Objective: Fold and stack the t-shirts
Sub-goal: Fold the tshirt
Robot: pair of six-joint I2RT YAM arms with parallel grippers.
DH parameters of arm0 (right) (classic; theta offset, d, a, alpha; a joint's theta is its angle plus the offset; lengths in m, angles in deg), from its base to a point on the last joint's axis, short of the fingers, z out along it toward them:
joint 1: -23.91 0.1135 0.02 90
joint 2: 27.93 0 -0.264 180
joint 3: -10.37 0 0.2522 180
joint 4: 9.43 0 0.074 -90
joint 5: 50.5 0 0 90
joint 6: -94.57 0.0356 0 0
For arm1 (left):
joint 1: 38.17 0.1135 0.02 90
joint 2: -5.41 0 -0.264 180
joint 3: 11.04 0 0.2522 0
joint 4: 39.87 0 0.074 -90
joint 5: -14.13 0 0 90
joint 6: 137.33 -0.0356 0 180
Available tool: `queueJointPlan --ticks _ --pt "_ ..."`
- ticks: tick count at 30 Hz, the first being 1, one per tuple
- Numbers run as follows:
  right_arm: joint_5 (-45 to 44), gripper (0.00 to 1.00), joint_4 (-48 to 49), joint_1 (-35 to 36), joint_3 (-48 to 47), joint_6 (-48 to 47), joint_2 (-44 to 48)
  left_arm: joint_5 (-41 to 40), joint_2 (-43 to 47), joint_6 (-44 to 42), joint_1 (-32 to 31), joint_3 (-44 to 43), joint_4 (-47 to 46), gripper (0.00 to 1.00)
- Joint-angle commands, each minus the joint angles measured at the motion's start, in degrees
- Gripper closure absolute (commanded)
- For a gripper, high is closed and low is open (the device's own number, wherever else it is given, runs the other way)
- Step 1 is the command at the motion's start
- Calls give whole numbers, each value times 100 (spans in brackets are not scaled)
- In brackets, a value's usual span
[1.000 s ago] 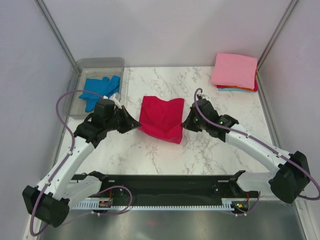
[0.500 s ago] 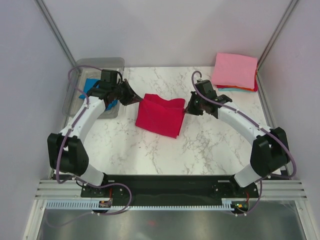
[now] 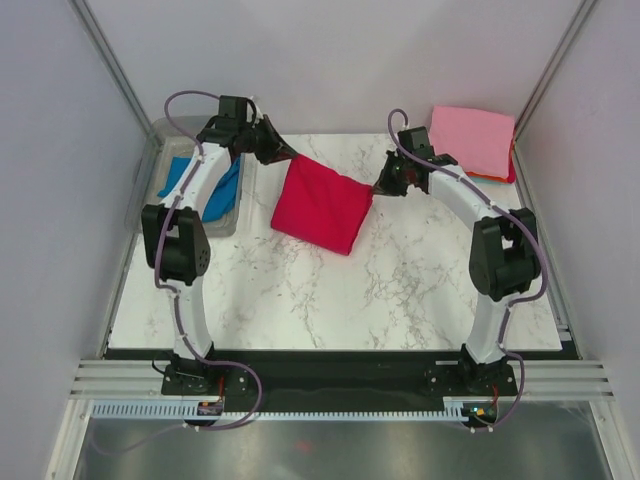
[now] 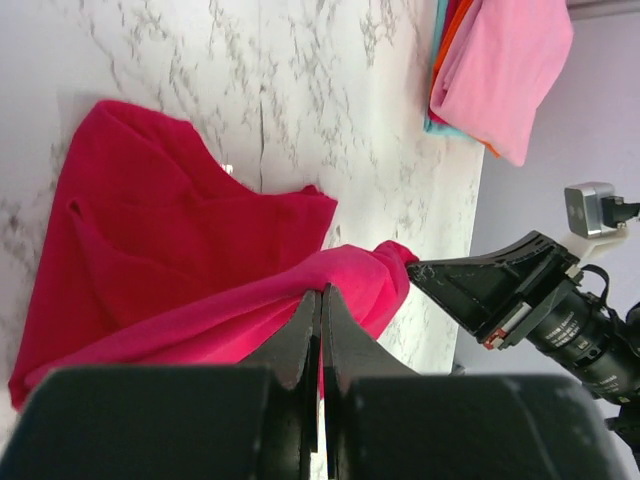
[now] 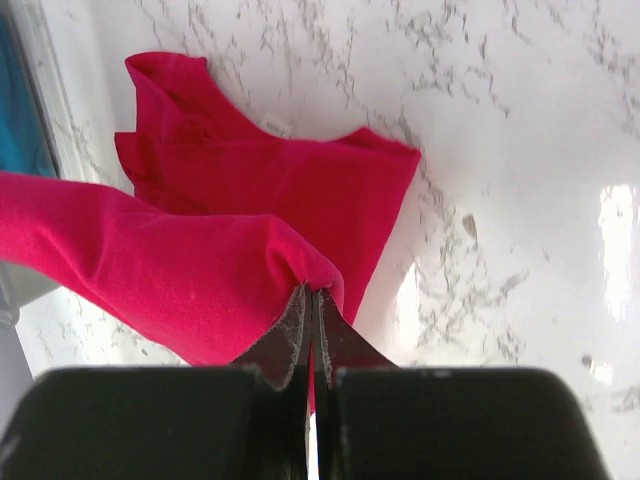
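Corners of the crimson t-shirt [image 3: 322,205] sit pinched in left end effector [image 3: 291,156] and right end effector [image 3: 379,188].

Five t-shirts [image 3: 322,205], one tub [image 3: 218,226], two arms [image 3: 176,248].

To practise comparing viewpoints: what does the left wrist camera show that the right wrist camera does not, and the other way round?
Only the left wrist view shows the pink-topped stack of folded shirts and the right gripper seen from outside. Only the right wrist view shows a strip of the blue shirt at its left edge. Both show the red shirt over the marble table, pinched shut: by the left gripper in one, the right in the other.
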Motion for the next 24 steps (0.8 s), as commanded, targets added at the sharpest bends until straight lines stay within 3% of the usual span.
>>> queueJointPlan --ticks 1,5,9,11,13,14,15,17,18,20,24 --pt "325 100 116 -139 -611 -169 -529 422 -765 -206 68 -1204 -57 98" --pt "431 100 99 -297 -1103 -169 -1241 756 -1934 -110 86 -2323 -4 93" --pt "396 100 142 -341 -1157 6 -1453 1291 -3181 188 95 -3343 -57 78" --pt "282 100 177 -350 -974 51 -1340 1564 -3351 320 68 -3617 -232 72" --pt "81 98 317 -359 -771 147 -1217 1890 -3369 462 25 -3573 -548 54" --pt "71 86 370 -350 -614 156 -1129 1908 -3317 453 -19 -3564 -558 44" --pt "105 73 432 -350 -560 156 -1111 1943 -3247 383 -46 -3538 -567 2" --pt "167 41 477 -359 -551 78 -1111 1926 -2887 321 -99 -3310 -567 0" --pt "167 35 468 -359 -568 42 -1111 1882 -2738 251 -107 -3179 -558 0" --pt "80 29 337 -411 -734 -80 -1050 1838 -2160 181 -134 -2704 -549 0" --pt "-53 26 28 -412 -911 -195 -629 1619 -972 -152 -134 -1582 -357 0"
